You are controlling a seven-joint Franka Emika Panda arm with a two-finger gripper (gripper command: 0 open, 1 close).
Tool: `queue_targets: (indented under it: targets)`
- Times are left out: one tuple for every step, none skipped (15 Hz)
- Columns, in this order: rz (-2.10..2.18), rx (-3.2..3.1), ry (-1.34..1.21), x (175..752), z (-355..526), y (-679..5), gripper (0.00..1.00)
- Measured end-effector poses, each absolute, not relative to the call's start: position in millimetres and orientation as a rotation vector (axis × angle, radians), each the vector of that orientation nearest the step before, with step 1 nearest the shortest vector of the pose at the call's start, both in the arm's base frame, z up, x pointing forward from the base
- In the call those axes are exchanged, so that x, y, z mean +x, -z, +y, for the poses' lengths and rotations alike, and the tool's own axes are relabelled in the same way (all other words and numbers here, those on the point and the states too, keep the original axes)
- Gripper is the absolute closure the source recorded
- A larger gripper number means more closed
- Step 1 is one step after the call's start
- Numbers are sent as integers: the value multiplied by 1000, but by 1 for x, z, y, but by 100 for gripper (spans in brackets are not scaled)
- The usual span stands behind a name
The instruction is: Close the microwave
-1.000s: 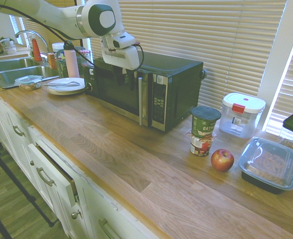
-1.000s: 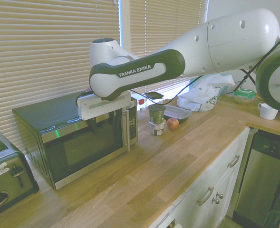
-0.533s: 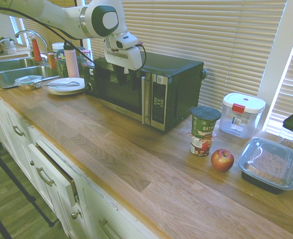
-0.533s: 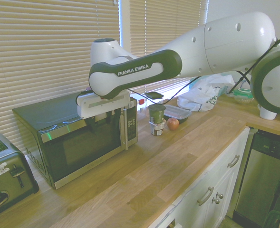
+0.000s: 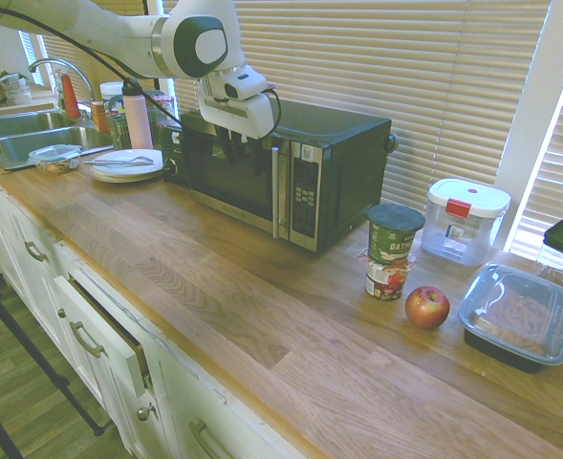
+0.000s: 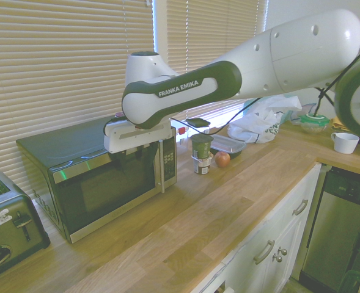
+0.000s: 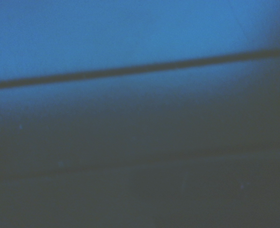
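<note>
The black microwave (image 5: 262, 182) with steel trim stands at the back of the wooden counter (image 5: 214, 277), and its dark glass door sits flush against the front. The vertical silver handle (image 5: 277, 203) lies beside the button panel (image 5: 305, 199). My gripper (image 5: 232, 147) hangs at the door's upper edge, just in front of the glass, open and holding nothing. The second exterior view shows the same microwave (image 6: 106, 183) with the gripper (image 6: 145, 151) at the top of its door. In the wrist view there is only a blurred dark blue surface crossed by a thin dark line.
Two stacked cups (image 5: 391, 251), an apple (image 5: 426, 307), a white-lidded container (image 5: 465, 220) and a lidded black tray (image 5: 517, 316) sit right of the microwave. A plate (image 5: 126, 163), bottles (image 5: 136, 115) and the sink (image 5: 23, 134) lie left. A toaster (image 6: 8, 229) stands beside it.
The microwave door, slightly ajar a second ago, has swung flush shut. My gripper is still at the door's top edge.
</note>
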State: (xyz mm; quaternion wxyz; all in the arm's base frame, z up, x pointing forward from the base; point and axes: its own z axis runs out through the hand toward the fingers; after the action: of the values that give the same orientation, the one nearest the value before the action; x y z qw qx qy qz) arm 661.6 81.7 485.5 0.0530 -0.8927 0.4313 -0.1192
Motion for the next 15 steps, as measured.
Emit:
queue_targets:
  targets:
    - [1288, -2718, 355, 649, 82, -489, 0]
    - [1266, -2722, 345, 635, 82, -491, 0]
    - [1248, -2724, 335, 621, 82, -492, 0]
    - [1238, -2729, 319, 606, 81, -492, 0]
    - [1228, -2734, 303, 590, 79, -492, 0]
    - [1222, -2738, 289, 574, 76, -491, 0]
    - [1218, -2741, 281, 559, 72, -488, 0]
    - [1213, -2747, 278, 545, 68, -482, 0]
    - [1209, -2754, 271, 533, 63, -475, 0]
    - [1208, -2762, 261, 522, 57, -469, 0]
    - [1207, -2770, 249, 512, 52, -464, 0]
    - [1206, -2774, 237, 502, 44, -459, 0]
    - [1208, -2779, 224, 492, 38, -453, 0]
    - [1207, -2781, 212, 482, 31, -447, 0]
    - [1207, -2784, 190, 471, 26, -440, 0]
